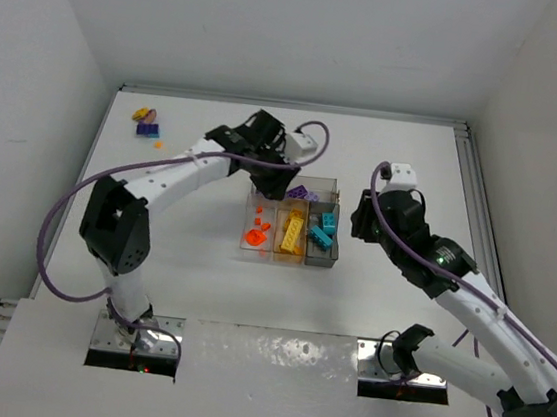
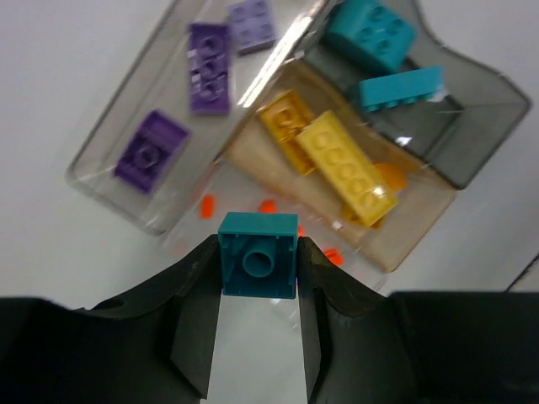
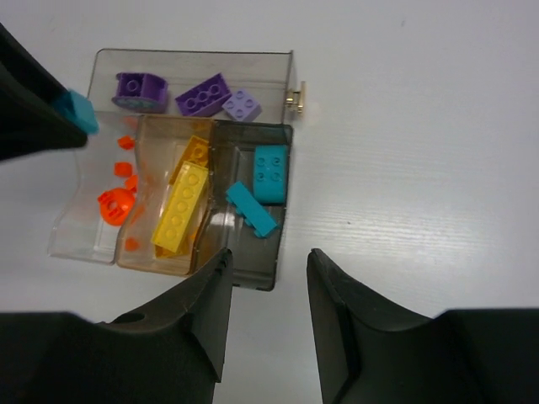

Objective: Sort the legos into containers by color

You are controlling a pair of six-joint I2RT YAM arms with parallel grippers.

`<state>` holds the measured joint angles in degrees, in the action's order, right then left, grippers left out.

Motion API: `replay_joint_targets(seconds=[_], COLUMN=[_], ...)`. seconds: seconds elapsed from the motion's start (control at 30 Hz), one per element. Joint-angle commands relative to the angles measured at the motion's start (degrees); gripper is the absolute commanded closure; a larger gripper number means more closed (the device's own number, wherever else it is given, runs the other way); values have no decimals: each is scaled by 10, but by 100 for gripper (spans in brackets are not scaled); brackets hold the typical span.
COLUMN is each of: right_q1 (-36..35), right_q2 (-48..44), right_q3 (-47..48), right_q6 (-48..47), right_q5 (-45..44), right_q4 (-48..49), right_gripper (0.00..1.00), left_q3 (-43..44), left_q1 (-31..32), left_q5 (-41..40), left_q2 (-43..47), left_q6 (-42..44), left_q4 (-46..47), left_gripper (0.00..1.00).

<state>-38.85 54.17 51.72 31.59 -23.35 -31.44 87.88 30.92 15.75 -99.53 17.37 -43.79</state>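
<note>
1. One white bench (image 1: 414, 164) carries everything, and both arms reach in over its middle.
2. The clear tray (image 3: 202, 52) lies between the arms. It has a long bin of purple bricks at the far side, then orange, yellow and teal bins side by side. The teal bin (image 3: 232, 160) is at the end toward the right arm.
3. The right pincer (image 3: 269, 254) hovers just to the right of the teal bin, jaws partly apart, gripping nothing.
4. The left pincer (image 2: 258, 248) is clamped on a teal brick (image 2: 258, 268), hollow underside toward its camera, above the tray's orange end.
5. The brick looks nearly square, so its axis matters little. Its bin lies two bins across, to the robot's right. The right arm is nearer, but the left arm holds the brick.
6. A few stray legos (image 1: 147, 123) sit at the far left, well apart from the tray.
</note>
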Motion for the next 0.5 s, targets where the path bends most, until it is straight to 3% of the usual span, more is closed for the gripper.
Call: replay_joint_targets(seconds=[0.0,0.13,0.27,0.47], right_q1=[-3,-3,-3,-3], right_q2=[-51,-96,-114,-115], right_q3=[-11,-13,-4,-1], right_q6=[49,69,69,74], right_q5=[-93,-164,-178,-172], right_q4=[-31,-73,-100,-116], right_gripper=[60,59,59,59], left_q3=[25,37,68,73], left_q1=[60,118,164,181], left_q5=[30,44,46,44], left_q2=[-35,-76,-137,-179], left_q6=[-46,-75,-86,-88], left_q4=[55,108,120,140], left_gripper=[100,100,92,78])
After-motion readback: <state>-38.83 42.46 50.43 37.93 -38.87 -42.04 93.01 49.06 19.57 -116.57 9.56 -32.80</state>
